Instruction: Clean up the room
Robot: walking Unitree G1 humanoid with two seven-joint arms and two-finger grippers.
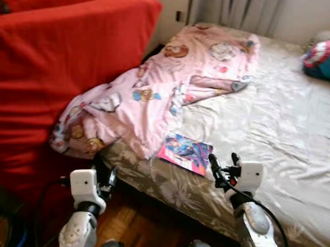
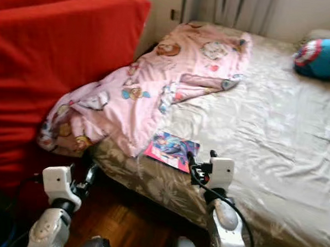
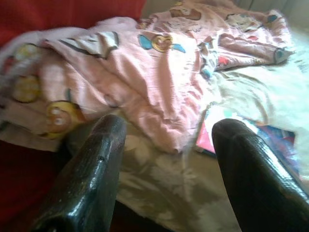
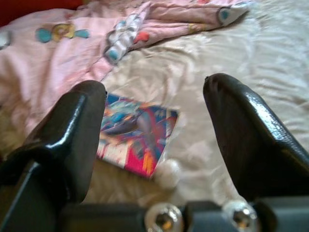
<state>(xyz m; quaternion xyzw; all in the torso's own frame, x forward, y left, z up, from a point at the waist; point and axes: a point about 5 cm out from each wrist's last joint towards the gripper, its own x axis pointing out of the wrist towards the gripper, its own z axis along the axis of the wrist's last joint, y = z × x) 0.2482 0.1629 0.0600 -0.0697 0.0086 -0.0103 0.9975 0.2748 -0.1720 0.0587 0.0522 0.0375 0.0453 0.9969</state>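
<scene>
In the left eye view, a bed with a pale beige satin sheet takes the right half of the picture. A pink blanket with cartoon prints lies crumpled on the left part of the bed and hangs over its near left corner, against a large red upholstered sofa. A thin colourful magazine with a pink and blue cover lies flat on the sheet near the front edge of the bed, just beside the lower border of the blanket. A blue, red and white round cushion rests at the far right of the bed. The right gripper is held over the front edge of the bed, just to the right of the magazine, with its fingers apart and nothing between them. The left gripper is lower, in front of the bed corner under the hanging blanket, above the brown wooden floor.

In the left wrist view, the two black fingers are wide apart and hold nothing; beyond them are the blanket and one corner of the magazine.

In the right wrist view, the fingers are also wide apart and empty, and the magazine lies on the sheet beyond them, close to the left finger.
</scene>
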